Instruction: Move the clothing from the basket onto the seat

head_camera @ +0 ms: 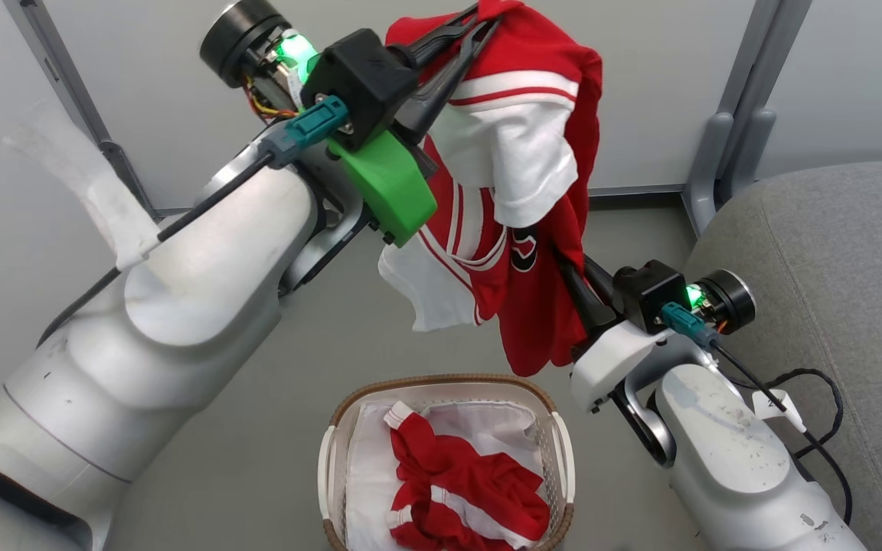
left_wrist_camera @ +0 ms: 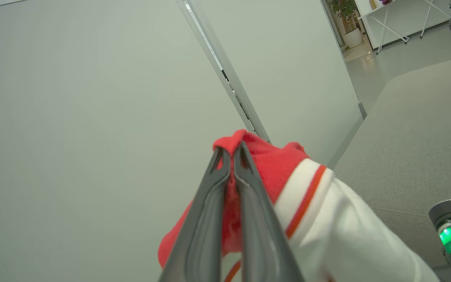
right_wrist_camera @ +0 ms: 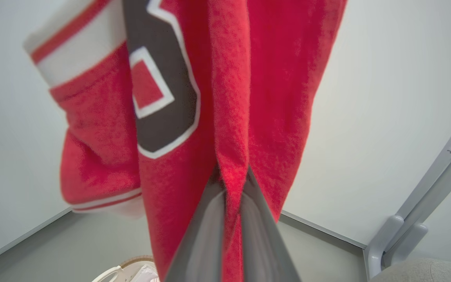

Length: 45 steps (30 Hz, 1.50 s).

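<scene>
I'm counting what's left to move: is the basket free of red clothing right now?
No, a crumpled red garment with white stripes lies inside the basket.

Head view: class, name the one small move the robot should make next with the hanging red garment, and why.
Probably carry the red garment to the robot's right, toward the seat, left hand opening, right hand shut. The left hand pinches its top, the right hand a lower fold; it hangs above the basket, short of the seat.
</scene>
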Motion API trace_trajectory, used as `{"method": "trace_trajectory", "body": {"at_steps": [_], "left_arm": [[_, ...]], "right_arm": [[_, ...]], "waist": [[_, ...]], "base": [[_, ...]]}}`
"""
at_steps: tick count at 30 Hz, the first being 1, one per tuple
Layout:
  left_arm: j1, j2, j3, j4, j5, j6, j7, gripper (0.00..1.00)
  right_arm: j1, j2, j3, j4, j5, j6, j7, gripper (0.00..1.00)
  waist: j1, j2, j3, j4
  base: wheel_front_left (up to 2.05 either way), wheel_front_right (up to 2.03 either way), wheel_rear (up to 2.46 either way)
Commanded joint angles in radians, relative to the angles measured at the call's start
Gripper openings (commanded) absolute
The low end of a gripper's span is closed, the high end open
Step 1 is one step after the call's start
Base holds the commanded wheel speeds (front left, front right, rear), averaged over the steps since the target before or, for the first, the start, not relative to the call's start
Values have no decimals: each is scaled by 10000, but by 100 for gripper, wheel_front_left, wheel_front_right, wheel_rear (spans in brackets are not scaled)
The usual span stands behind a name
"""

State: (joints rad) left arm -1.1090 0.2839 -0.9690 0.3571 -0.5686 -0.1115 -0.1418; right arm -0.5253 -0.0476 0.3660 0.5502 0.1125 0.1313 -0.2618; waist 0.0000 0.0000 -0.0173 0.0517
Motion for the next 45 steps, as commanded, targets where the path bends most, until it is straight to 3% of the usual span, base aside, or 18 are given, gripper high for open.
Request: {"method": "trace_trajectory", "body": {"at_steps": [1, 8, 9, 10, 11, 12, 17, 25, 34, 38, 45], "left_arm": [[325, 161, 89, 88, -175, 108, -50, 0], [1318, 512, 361, 659, -837, 374, -172, 0], [1443, 547, 404, 711, -874, 404, -261, 13], [1609, 614, 437, 787, -917, 451, -364, 49], [1769, 661, 459, 835, -971, 468, -438, 96], [1967, 694, 505, 870, -1040, 525, -546, 100], [2862, 686, 584, 913, -1295, 653, -918, 100], [4260, 218, 484, 650, -1384, 709, -1188, 100], [4787, -79, 333, 623, -996, 642, -1234, 100], [4825, -110, 416, 743, -871, 639, -1235, 100], [4904, -83, 206, 910, -678, 553, -1237, 100]], "right_arm": [[-65, -50, -82, -49, 58, -10, -49, 0], [35, -45, -248, -282, -57, -10, -49, 0], [10, -48, -272, -312, -86, -10, -49, 0], [-36, -48, -314, -359, -116, -10, -49, 0], [-82, -48, -366, -385, -153, -10, -49, 0], [-125, -48, -432, -405, -213, -10, -49, 0], [-329, -89, -914, -434, -629, -10, -49, 0], [-645, -732, -1750, -645, -1018, -12, -51, 0], [-955, -1679, -2467, -992, -1251, -12, -49, 0], [-1096, -1895, -2735, -1388, -1218, -12, -49, 0], [-1132, -1918, -2789, -1794, -1109, -12, -49, 0]], "waist": [[0, 0, 7, -25], [0, 0, -3, -244], [0, 0, -1, -294], [0, 0, 6, -360], [0, 0, 12, -411], [0, 0, 15, -469], [0, 0, 73, -768], [0, 0, 227, -1583], [0, 0, 917, -3252], [0, 0, 1348, -4247], [0, 0, 1711, -5297]], "base": [[0, 0, 0], [0, 0, 0], [0, 0, 0], [0, 0, 0], [0, 0, 0], [0, 0, 0], [0, 0, 0], [0, 0, 0], [0, 0, 0], [0, 0, 0], [0, 0, 0]]}}
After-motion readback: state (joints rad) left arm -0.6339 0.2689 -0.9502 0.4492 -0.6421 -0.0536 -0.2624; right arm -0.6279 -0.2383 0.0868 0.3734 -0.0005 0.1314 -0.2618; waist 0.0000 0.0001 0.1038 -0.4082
